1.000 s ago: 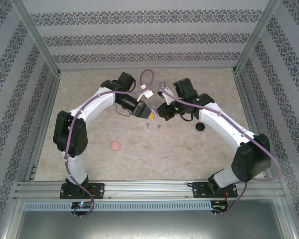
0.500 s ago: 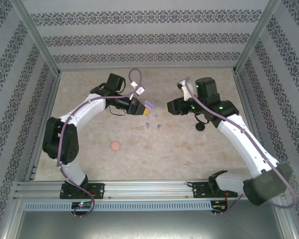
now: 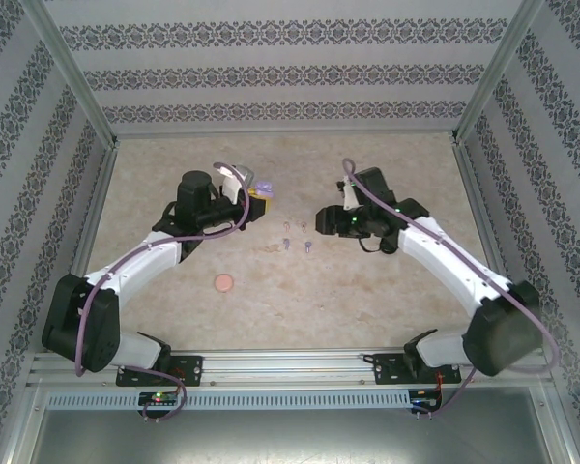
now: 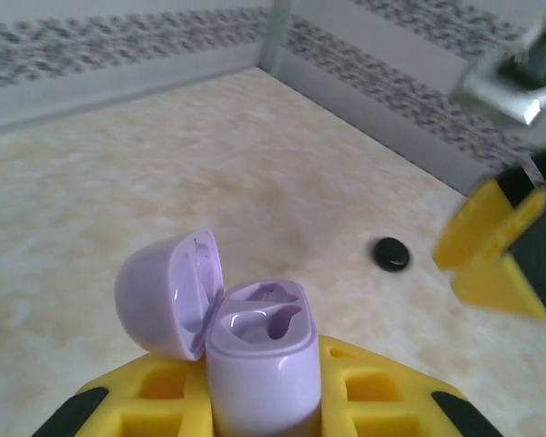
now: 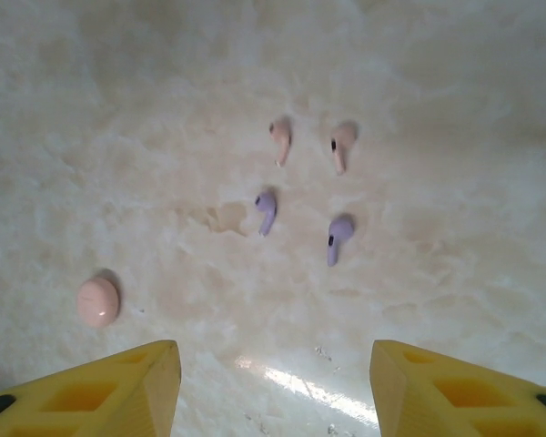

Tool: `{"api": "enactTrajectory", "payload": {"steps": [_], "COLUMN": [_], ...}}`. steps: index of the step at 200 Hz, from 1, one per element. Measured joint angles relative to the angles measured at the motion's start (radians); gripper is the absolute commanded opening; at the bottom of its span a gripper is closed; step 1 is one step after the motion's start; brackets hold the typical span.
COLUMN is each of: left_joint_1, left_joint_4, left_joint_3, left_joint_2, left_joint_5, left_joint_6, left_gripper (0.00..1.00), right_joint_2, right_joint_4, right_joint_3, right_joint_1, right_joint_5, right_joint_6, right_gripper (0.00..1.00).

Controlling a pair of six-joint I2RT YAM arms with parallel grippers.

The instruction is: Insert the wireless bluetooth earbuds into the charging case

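My left gripper (image 3: 252, 198) is shut on the purple charging case (image 4: 262, 364) and holds it upright above the table. The case's lid (image 4: 164, 291) is swung open to the left, and both sockets look empty. Two purple earbuds (image 5: 266, 210) (image 5: 337, 238) and two pale pink earbuds (image 5: 280, 139) (image 5: 340, 146) lie loose on the table. They sit between the arms in the top view (image 3: 297, 238). My right gripper (image 5: 273, 391) hovers open just short of them, with nothing between its yellow fingers (image 5: 109, 391).
A round pink disc (image 3: 223, 282) (image 5: 98, 301) lies on the table to the front left of the earbuds. A round black disc (image 4: 392, 253) rests on the right side. Patterned walls and a metal frame (image 3: 87, 106) close in the beige table.
The two grippers, together at the case a second ago, have parted. The left drew back and left with the case, lid now open. The right opened and drew back a little to the right.
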Motion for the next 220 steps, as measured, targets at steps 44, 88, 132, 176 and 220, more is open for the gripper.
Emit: {"api": "enactTrajectory", "payload": {"steps": [44,88,132,176,220], "left_joint_1": [0.000,0.000,0.001,0.012,0.021], "left_joint_4": [0.269,0.472,0.644,0.735,0.762], "left_joint_3": [-0.127,-0.177,-0.189,-0.193,-0.202], "left_joint_2": [-0.045,-0.051,-0.053,-0.076,-0.081], "left_joint_5": [-0.119,-0.136,-0.113,-0.106,-0.105], "left_joint_6": [-0.058,-0.062,-0.074,-0.103,-0.119], "left_gripper": [0.00,0.00,0.00,0.00,0.00], "right_joint_2": [0.205,0.405,0.543,0.634,0.698], "right_joint_4": [0.005,0.000,-0.039,-0.077,-0.093], "right_joint_3": [0.080,0.237,0.348,0.423,0.465], "right_joint_1": [0.089,0.167,0.208,0.226,0.239], "right_joint_5": [0.074,0.132,0.207,0.260,0.283], "right_joint_6": [0.084,0.109,0.108,0.107,0.104], "right_gripper": [0.53,0.45,0.44,0.41,0.38]}}
